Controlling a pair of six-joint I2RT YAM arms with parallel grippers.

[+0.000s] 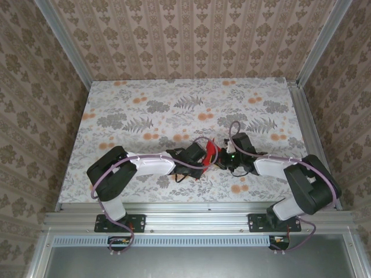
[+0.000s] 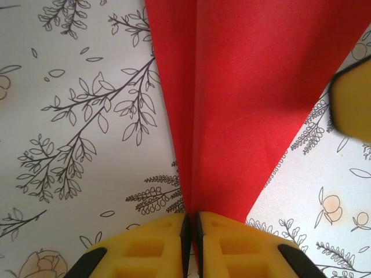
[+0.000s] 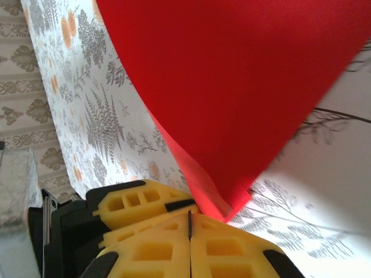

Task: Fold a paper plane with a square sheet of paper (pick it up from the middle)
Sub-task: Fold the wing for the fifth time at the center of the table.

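Looking down from the top external view, I see the left gripper (image 1: 204, 155) and right gripper (image 1: 223, 157) meeting near the front middle of the table (image 1: 174, 110), with the sheet of paper (image 1: 210, 153) between them, probably to work a crease.

On the left wrist, the left gripper (image 2: 190, 223) is clamped tight on the sheet of paper (image 2: 249, 87) along a fold line.

On the right wrist, the right gripper (image 3: 190, 217) has its jaws pressed together beside a folded corner of the sheet of paper (image 3: 232, 75), which I judge is not nipped. No container is involved.
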